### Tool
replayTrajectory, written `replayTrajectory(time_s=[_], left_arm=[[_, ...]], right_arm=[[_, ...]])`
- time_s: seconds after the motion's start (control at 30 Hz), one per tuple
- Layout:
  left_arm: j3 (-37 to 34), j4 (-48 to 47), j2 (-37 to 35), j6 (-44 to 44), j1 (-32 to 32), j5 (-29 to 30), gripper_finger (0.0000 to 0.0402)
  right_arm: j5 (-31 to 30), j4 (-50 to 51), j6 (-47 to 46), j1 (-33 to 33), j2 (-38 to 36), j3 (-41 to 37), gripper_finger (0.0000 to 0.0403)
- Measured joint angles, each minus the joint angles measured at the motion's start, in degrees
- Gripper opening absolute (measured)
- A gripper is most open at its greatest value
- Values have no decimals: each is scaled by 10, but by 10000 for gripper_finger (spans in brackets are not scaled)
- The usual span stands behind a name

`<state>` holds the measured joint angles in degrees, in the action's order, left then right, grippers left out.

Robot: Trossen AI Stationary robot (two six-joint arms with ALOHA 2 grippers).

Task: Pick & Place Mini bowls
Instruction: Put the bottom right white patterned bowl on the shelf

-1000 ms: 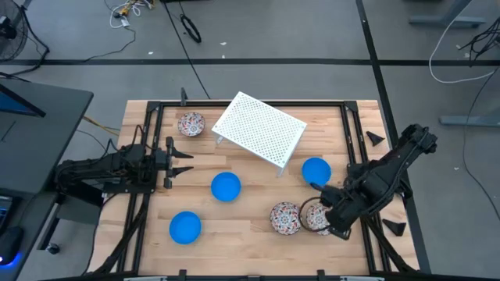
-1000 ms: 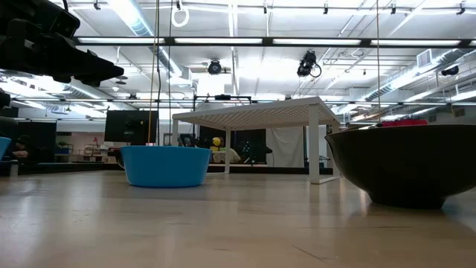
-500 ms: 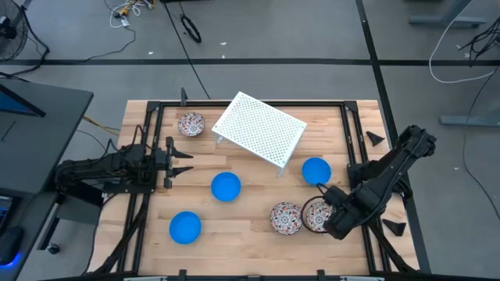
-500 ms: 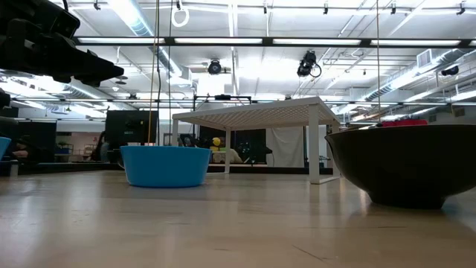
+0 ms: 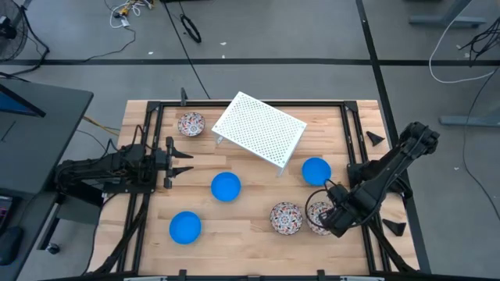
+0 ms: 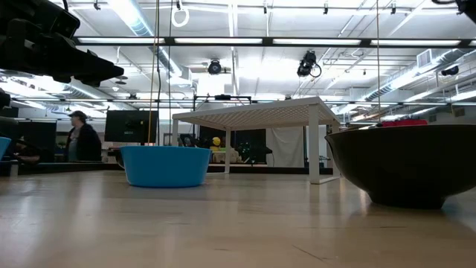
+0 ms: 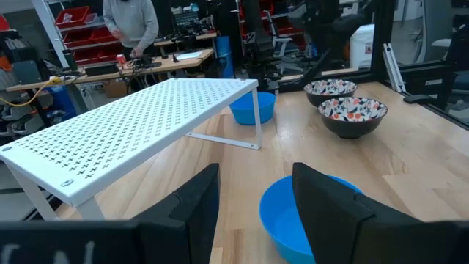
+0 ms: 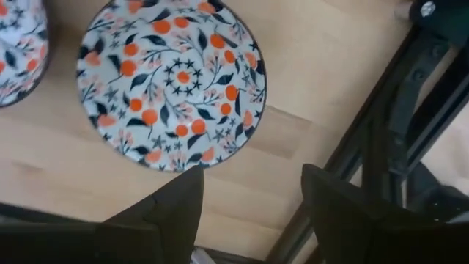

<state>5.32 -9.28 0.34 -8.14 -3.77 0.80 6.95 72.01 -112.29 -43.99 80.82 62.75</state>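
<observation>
On the table: you have six mini bowls spread around a white perforated rack (image 5: 258, 129) standing near the far edge.
Right gripper: your right gripper (image 5: 324, 218) hangs directly above the patterned bowl (image 5: 316, 217) at the near right; its fingers (image 8: 176, 207) stand apart with nothing between them, and the bowl's full rim shows beyond them in the right wrist view.
Second patterned bowl: it sits on the wood just beside the first (image 5: 286, 218), on its left.
Third patterned bowl: you'll find it alone at the far left corner (image 5: 191, 124), beside the rack.
Blue bowls: one lies right of the rack's near edge (image 5: 316, 171), one at table centre (image 5: 226, 186), one near the front left (image 5: 185, 227).
Left gripper: your left gripper (image 5: 181, 162) waits at the left side, pointing toward the centre, fingers (image 7: 194, 207) partly open and empty, with the centre blue bowl ahead of them.
Background: a person (image 6: 80, 138) stands in the room beyond the table.
</observation>
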Motion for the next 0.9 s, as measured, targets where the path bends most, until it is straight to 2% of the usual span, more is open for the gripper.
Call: replayTrajectory(time_s=[0.3,0.7,0.9], left_arm=[[0,0,0,0,0,0,177],[0,0,0,0,0,0,177],[0,0,0,0,0,0,177]], right_arm=[[-11,-38,-17,1,-4,-75,233],[-34,-182,-11,7,-4,-170,233],[-47,-210,-11,7,-4,-198,233]])
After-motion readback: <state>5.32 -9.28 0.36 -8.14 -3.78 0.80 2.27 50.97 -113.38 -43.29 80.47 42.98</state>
